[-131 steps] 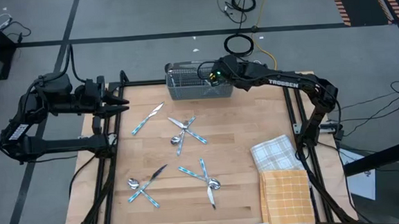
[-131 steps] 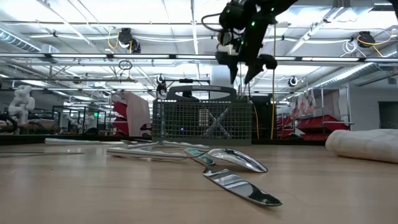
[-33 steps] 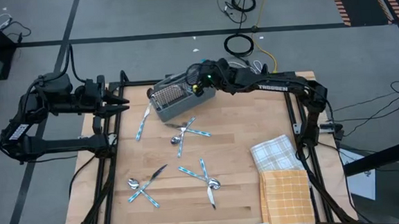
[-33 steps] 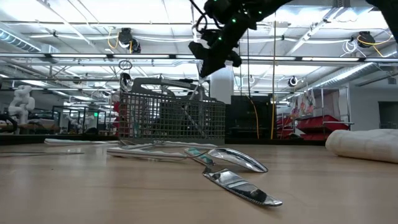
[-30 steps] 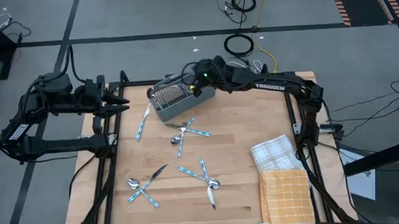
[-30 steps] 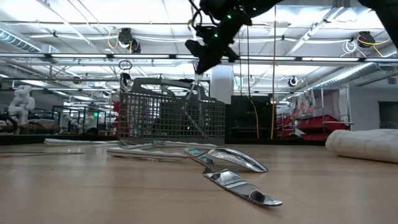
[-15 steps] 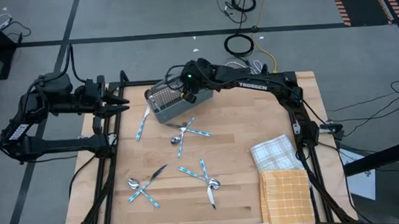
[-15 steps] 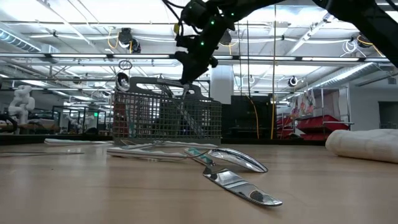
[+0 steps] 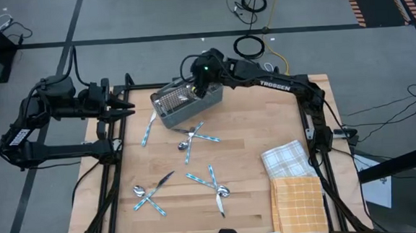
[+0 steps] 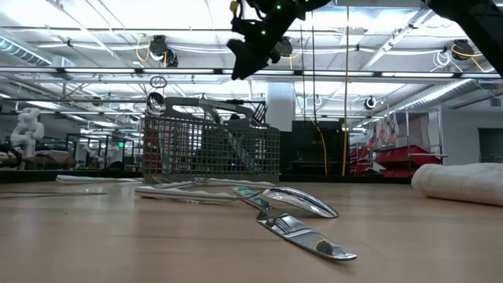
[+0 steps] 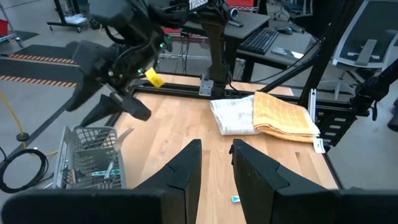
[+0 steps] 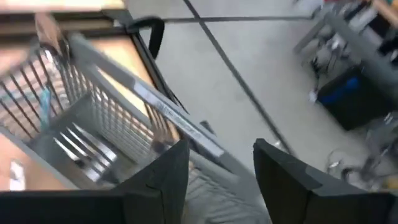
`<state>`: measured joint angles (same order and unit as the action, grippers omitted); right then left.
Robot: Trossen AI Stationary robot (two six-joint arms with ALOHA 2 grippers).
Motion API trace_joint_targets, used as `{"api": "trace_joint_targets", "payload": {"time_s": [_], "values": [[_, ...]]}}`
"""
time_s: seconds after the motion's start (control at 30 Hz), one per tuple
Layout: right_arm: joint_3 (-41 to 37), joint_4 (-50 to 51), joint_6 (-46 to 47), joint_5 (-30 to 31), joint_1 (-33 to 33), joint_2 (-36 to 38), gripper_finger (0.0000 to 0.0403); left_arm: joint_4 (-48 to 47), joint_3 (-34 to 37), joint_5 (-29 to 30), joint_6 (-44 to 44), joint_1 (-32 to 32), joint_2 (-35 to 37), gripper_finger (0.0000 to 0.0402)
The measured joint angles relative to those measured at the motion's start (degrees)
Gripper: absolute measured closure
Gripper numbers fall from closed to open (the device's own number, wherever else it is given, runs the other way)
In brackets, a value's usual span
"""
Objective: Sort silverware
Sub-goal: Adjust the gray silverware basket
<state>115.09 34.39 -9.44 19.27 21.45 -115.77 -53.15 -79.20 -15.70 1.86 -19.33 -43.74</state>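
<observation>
Wood tabletop (image 9: pixel 253 150) w/ black frame rails on all sides; widest bare stretch is far right, between the wire caddy (image 9: pixel 187 104) and the folded cloths (image 9: pixel 293 176) at near right. Caddy sits at far edge, centre-left, turned at an angle to the rail.

Right gripper (image 9: pixel 198 86) hangs above caddy's far right end, clear of the rim in low view; fingers parted, nothing between them. Right wrist view looks down past them onto caddy's mesh wall & grey floor beyond.

Left gripper (image 9: pixel 126 110) waits at far left edge, pointing in over the table; fingers a narrow gap apart, empty.

Silverware: a few pcs stand in the caddy; one knife (image 9: pixel 149 126) just left of it; crossed cluster (image 9: pixel 193 138) just near of caddy; more crossed at near left (image 9: pixel 151 194) & near centre (image 9: pixel 214 185).

Room: grey floor, cables, shelving & ceiling lights behind.
</observation>
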Motion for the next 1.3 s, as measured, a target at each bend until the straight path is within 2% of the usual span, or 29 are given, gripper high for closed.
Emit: {"api": "trace_joint_targets", "payload": {"time_s": [0.13,0.23,0.33,0.6,0.77,0.9,1.13,1.3], "values": [[-0.02,0.36,-14.48,-0.58,1.63,0.00,0.0234,-0.46,0.00,0.00,-0.03,0.00,0.01,0.0307],[-0.02,0.65,-24.37,-5.85,3.28,0.00,0.0234,-1.12,0.00,0.00,-0.04,0.02,0.01,0.0307],[-0.07,0.95,-28.67,-10.36,4.89,-0.02,0.0234,-2.57,0.00,0.03,-0.08,0.01,0.00,0.0307],[-0.11,5.20,-25.82,-13.07,9.36,-0.37,0.0234,-3.30,0.00,3.19,-1.48,0.00,-0.01,0.0307],[-0.11,4.77,-30.14,-16.60,10.46,-0.37,0.0234,-3.26,0.00,3.49,-2.57,0.02,0.01,0.0307],[-0.09,5.60,-29.87,-19.55,11.02,-1.05,0.0234,-3.24,0.00,5.49,-3.07,0.00,-0.01,0.0307],[-0.13,5.86,-31.79,-19.96,11.67,-3.35,0.0234,-3.10,0.00,6.80,-4.41,0.00,-0.01,0.0307],[-0.13,5.52,-33.50,-22.41,12.72,-3.97,0.0236,-3.08,0.00,7.30,-4.59,0.02,-0.01,0.0307]]}}
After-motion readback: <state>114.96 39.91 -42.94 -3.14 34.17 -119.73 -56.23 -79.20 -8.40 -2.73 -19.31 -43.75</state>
